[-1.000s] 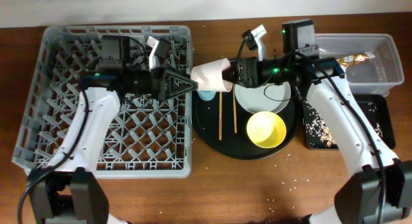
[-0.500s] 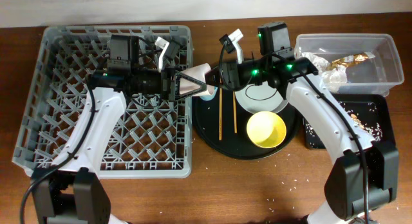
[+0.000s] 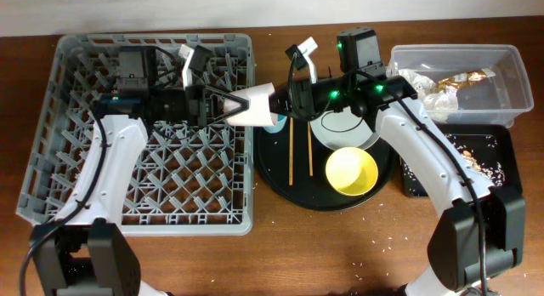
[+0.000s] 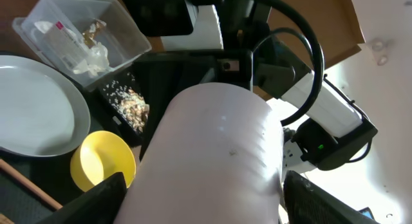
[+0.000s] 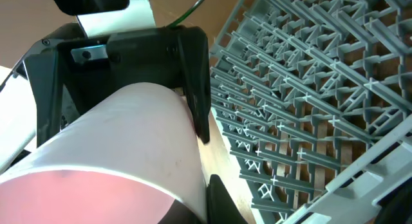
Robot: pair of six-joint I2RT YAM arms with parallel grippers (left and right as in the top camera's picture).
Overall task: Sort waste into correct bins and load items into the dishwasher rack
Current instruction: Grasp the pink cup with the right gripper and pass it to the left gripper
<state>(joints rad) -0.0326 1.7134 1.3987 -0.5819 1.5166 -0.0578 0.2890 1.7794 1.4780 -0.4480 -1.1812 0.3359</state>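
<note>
1. The pinkish-white cup (image 3: 255, 105) is held on its side above the 3 o'clock edge of the dishwasher rack (image 3: 76, 160), between both pincers.
2. The left gripper (image 3: 236, 105), at the cup's 9 o'clock, is clenched on its body.
3. The right gripper (image 3: 285, 100) sits at the cup's 3 o'clock, by the rim; I cannot tell whether it pinches.
4. The brown wooden table (image 3: 340, 253) lies beneath, with a pale wall (image 3: 272, 2) at 12 o'clock.

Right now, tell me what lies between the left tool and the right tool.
The pinkish-white cup, on its side, spans from left tool to right tool over the dishwasher rack's right edge, in the overhead view.
</note>
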